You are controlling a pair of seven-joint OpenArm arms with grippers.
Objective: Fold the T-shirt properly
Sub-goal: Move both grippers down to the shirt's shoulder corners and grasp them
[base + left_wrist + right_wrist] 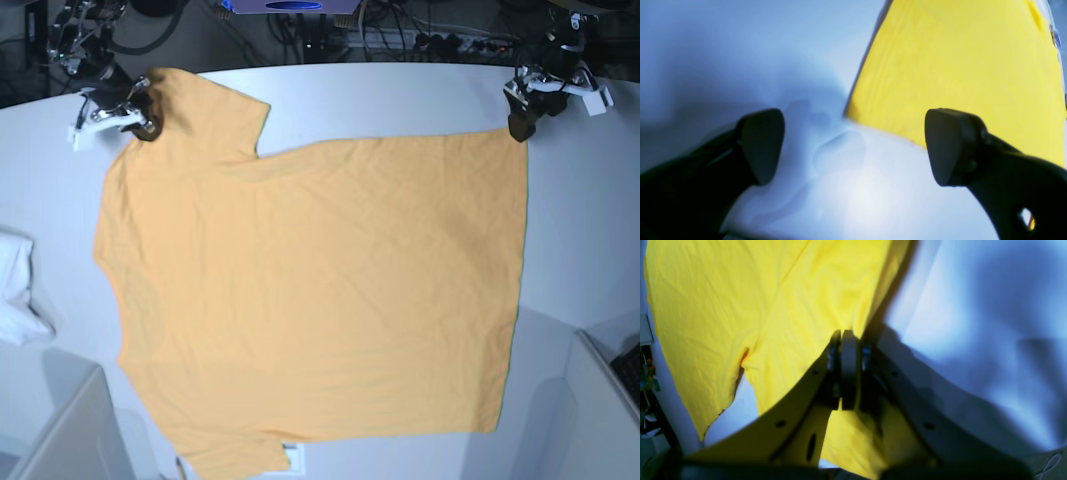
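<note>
T-shirt (310,290) lies spread flat on white table (400,100). Right gripper (845,340) at shoulder edge, jaws pinched together on the yellow cloth. Left gripper (853,146) jaws spread wide, poised over the hem corner, one finger above cloth, one above table.

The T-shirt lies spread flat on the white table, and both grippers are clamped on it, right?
Not quite. Only the right gripper is shut on the T-shirt, as the right wrist view shows. The left gripper stands open over the shirt's corner, gripping nothing, in the left wrist view. The table part holds.
</note>
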